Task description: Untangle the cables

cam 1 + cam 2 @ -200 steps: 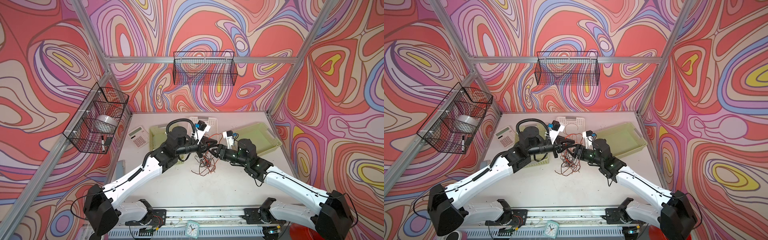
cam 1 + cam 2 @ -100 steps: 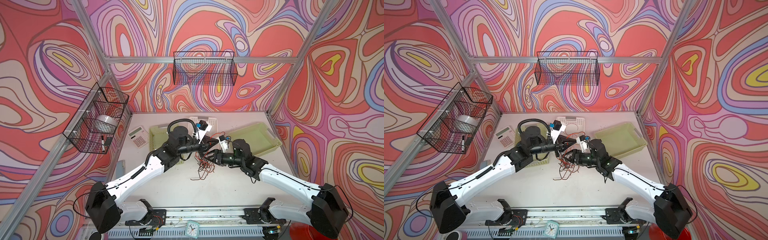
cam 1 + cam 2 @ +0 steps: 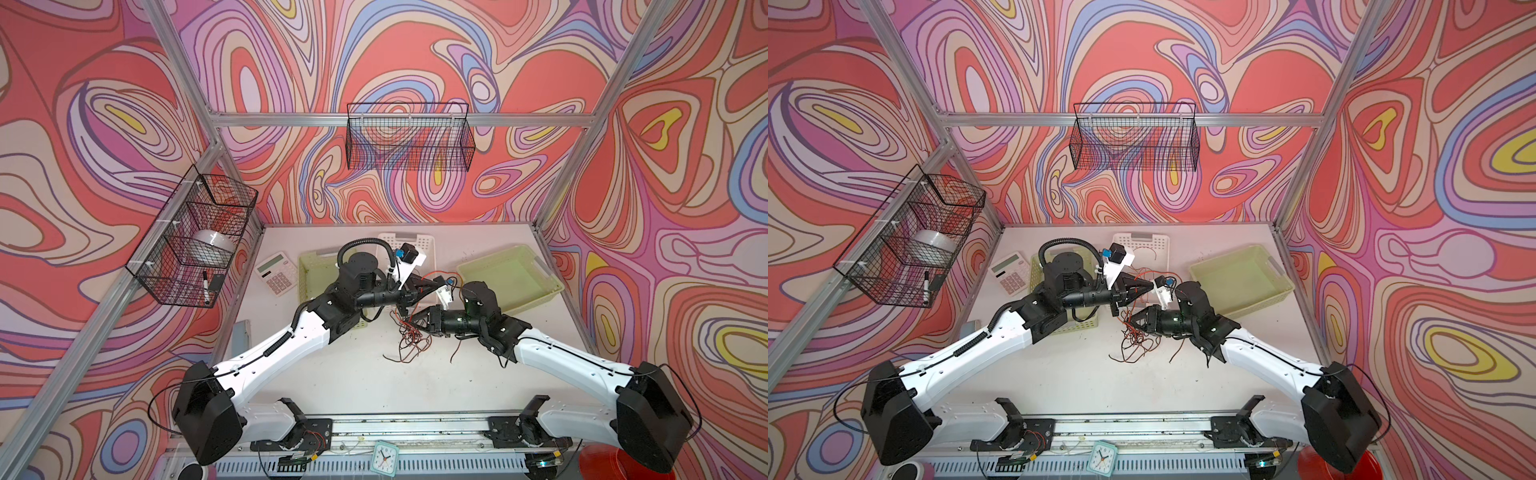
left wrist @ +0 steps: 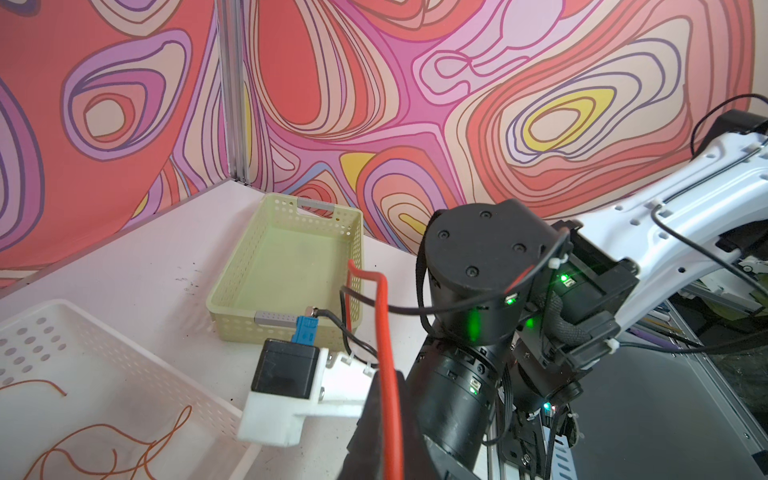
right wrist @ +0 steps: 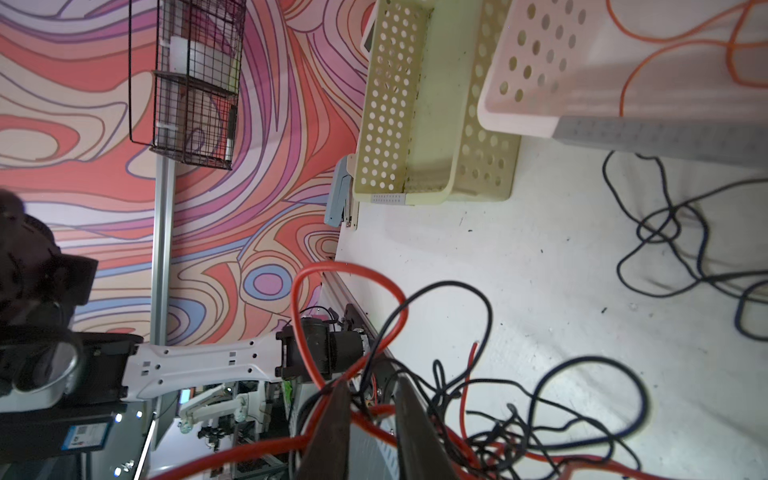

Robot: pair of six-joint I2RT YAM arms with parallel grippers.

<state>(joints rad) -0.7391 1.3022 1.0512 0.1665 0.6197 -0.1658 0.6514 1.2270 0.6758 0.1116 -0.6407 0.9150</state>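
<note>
Red-brown cables (image 3: 409, 338), right gripper (image 3: 412, 319) lowered, newly clamped

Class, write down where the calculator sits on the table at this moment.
In both top views the calculator lies at the far left of the table, with a green basket just right of it.

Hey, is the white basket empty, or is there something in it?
Not empty. The left wrist view shows a loose orange cable lying curled on the floor of the white basket.
</note>
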